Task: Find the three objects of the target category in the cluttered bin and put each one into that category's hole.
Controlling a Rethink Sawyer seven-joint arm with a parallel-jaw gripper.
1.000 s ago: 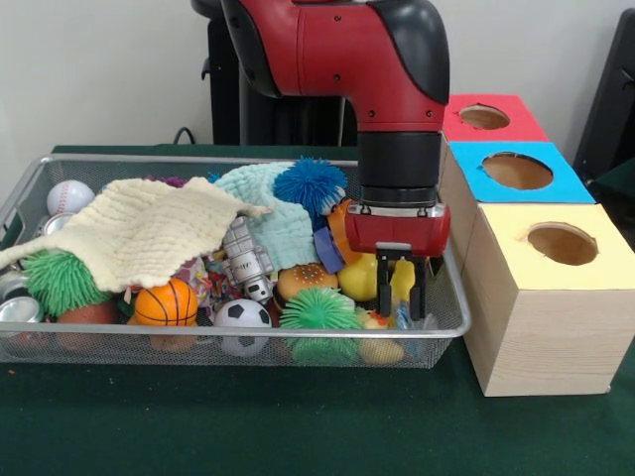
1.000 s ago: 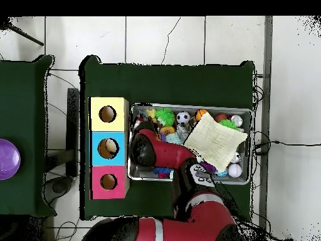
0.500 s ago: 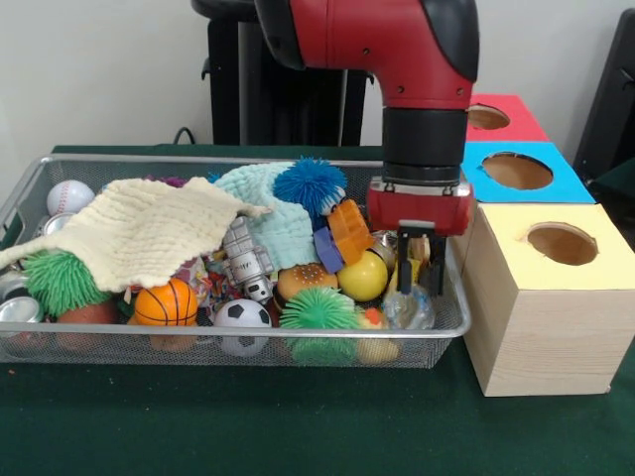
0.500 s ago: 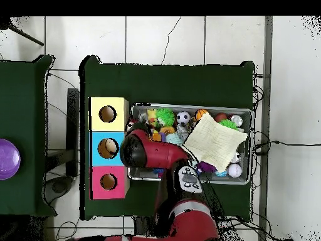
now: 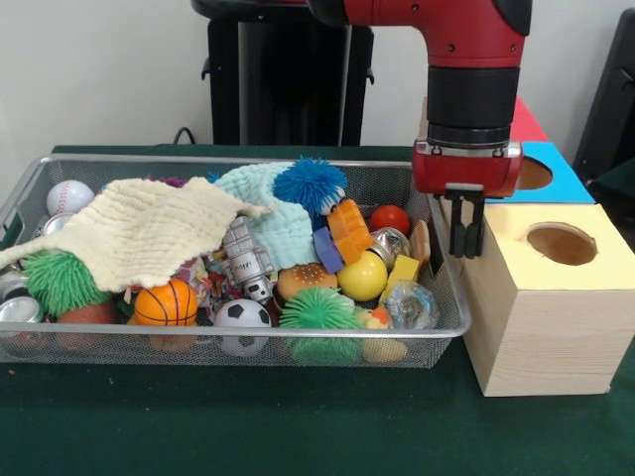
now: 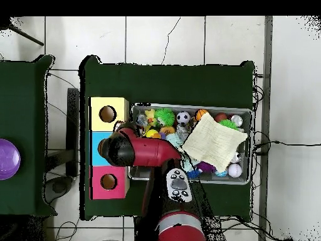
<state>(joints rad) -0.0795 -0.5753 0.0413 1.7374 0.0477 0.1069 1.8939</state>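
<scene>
The wire mesh bin [image 5: 238, 335] is full of toys and also shows in the overhead view [image 6: 188, 107]. One clear wrinkly plastic item [image 5: 409, 305] lies in the bin's front right corner; I see no other clear plastic item, so the others are hidden. My gripper [image 5: 464, 238] hangs over the bin's right wall, at the left edge of the yellow box [image 5: 536, 327]. Its fingers [image 5: 455, 226] stand close together, with nothing visible between them. In the overhead view the arm [image 6: 135, 150] covers the gripper.
Three boxes with round holes stand in a row right of the bin: yellow, blue [image 5: 561, 180], red [image 5: 526, 124]. A cream cloth [image 5: 149, 233] covers the bin's left part. Balls, spiky toys, a toy burger and metal cans [image 5: 15, 302] fill the bin.
The gripper has risen out of the bin's front right corner and moved right to the yellow box's edge. The clear plastic item stays in the bin.
</scene>
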